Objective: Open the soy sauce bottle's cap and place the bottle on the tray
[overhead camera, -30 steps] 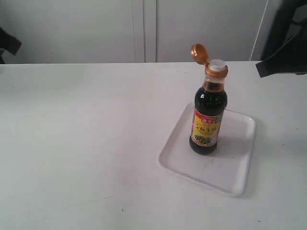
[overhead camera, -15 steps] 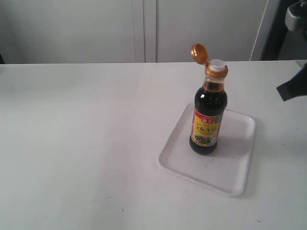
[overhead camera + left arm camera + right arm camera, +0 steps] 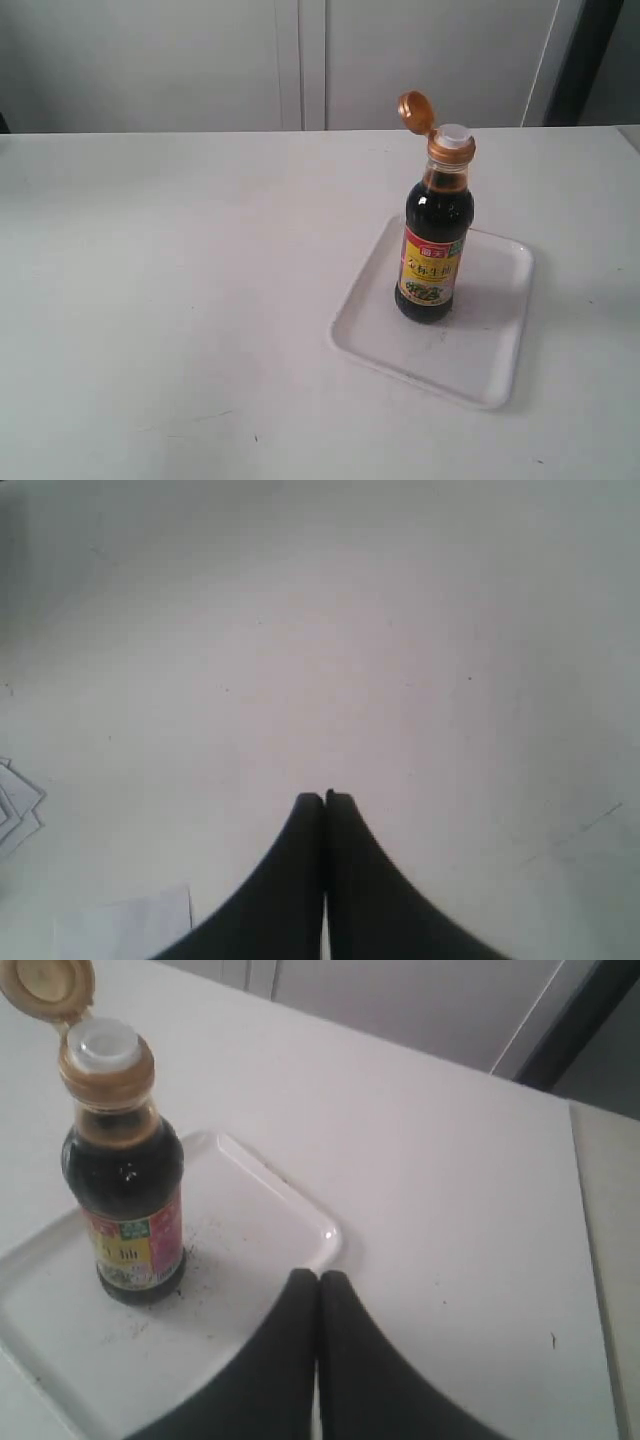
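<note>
Soy sauce bottle is standing upright on the tray, its base resting on the tray's floor, close to the tray's centre. Dark liquid is filling the bottle up to the neck, and the yellow, red and pink label is facing the exterior camera. The cap is hanging open, tipped back on its hinge to the bottle's left and standing above the copper-orange collar, so that the white spout is showing bare at the top. The tray is lying flat on the white bench, turned at a slant to the bench's front edge, with dark specks scattered on its floor beside the bottle's base.

No arm is appearing in the exterior view. The left tool is hovering over bare bench, well apart from the bottle, with its two fingers pressed together and nothing between them; some white paper is lying on the bench near it. The right tool is hanging just past the tray's rim, apart from the bottle, its fingers likewise pressed together and gripping nothing.
</note>
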Tool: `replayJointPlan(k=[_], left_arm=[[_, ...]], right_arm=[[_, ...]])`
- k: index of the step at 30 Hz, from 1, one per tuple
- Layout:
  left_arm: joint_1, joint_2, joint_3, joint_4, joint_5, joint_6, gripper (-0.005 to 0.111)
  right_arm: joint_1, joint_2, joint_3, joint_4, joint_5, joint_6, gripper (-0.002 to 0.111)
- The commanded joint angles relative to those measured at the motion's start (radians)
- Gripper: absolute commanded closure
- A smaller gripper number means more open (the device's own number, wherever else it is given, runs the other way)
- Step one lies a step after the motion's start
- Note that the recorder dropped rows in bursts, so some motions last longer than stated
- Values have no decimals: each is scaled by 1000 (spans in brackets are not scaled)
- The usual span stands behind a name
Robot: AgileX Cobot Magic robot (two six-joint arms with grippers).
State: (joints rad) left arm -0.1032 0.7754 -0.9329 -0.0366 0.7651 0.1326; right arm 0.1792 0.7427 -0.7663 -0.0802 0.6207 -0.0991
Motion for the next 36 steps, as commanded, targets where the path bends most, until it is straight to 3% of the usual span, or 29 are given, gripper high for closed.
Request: replayJointPlan(k=[1,12,20,26,36], left_arm=[[5,-86,86,-32,-84,-2,107],[5,-280,307,-60,-352,-1,107],[5,-427,395,-116,-417,-2,107],[5,-533,502,-180,-559,-2,107],[5,-568,619,-225,-641,-1,107]], right_arm=[[-2,-104,57,6,-68,25,108],[0,-325,205,110,-279,26,108],[0,-513,304,140,-316,26,108],[0,-662,387,140,-340,26,108],[0,-734,551,177,-498,21,108]])
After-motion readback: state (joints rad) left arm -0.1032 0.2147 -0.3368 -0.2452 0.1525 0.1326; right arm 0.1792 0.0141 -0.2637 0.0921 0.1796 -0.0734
